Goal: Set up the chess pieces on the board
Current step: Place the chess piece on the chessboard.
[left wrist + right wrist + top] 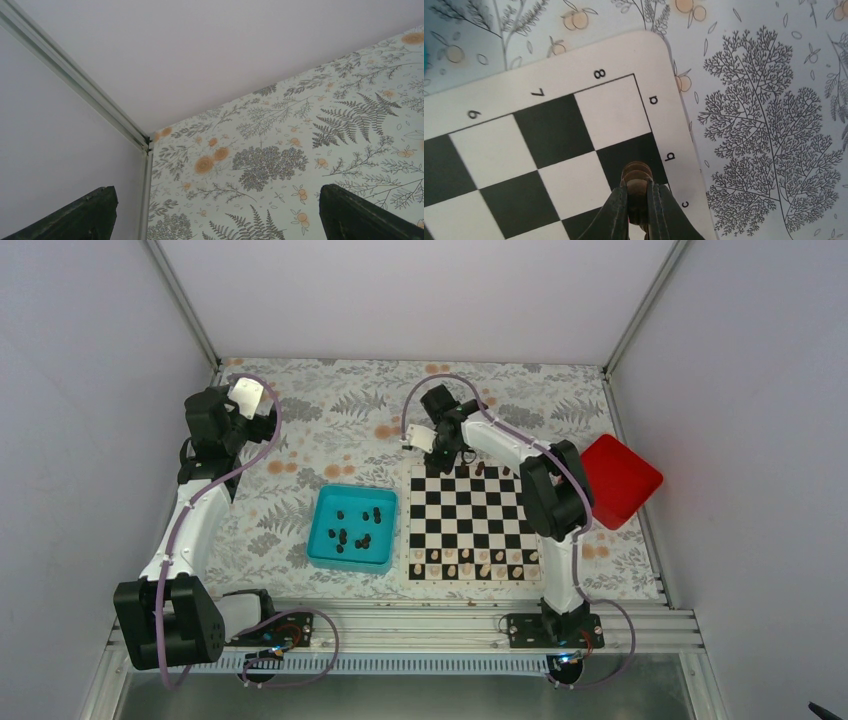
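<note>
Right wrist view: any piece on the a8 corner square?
No, the corner square is bare; the right gripper holds a dark piece nearby.

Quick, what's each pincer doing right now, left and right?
Left pincer: open, holding nothing.
Right pincer: closed on a dark chess piece at the edge of the chessboard.

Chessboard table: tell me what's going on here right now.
The right gripper is shut on a dark chess piece, holding it over the far left corner of the board, by the square marked b. More dark pieces lie in the teal tray to the board's left, and a few stand on the far row. Pale pieces fill the near rows. The left gripper is open and empty, off at the table's far left corner.
</note>
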Tool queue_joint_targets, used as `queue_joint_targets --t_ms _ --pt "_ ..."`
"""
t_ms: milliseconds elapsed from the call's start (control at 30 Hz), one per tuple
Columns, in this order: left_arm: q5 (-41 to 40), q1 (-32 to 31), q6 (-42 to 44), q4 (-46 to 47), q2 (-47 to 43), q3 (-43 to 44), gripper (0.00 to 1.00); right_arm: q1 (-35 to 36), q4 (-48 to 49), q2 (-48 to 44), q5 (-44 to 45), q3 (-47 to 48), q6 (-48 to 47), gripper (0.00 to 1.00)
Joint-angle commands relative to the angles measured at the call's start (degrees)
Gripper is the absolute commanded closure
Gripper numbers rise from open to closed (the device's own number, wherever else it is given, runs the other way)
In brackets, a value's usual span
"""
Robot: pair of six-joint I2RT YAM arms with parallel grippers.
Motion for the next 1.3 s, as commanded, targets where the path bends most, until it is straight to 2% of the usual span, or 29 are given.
queue_joint_targets --t_ms 0,900,967,1133,1267 --pt "0.99 0.37 0.72 0.80 -0.81 -0.44 0.00 -0.97 0.75 1.53 0.84 -0.76 -0.93 0.96" --pt "1.12 0.37 0.81 0.88 -0.23 -0.35 0.00 -1.84 0.70 4.06 -3.05 -0.38 -1.01 0.95" --pt "1.15 0.37 0.90 0.88 -0.18 -0.38 0.00 -1.86 0.52 4.16 -2.84 -0.21 -0.93 0.92" --pt "1.16 0.37 0.90 0.88 -0.02 -0.31 0.00 -1.86 1.78 2.70 -1.35 -0.17 -0.64 0.72" --pt "1.07 0.38 0.89 0.88 -0.05 -0.36 0.00 -1.82 1.33 0.16 -1.29 1.90 -0.45 0.64"
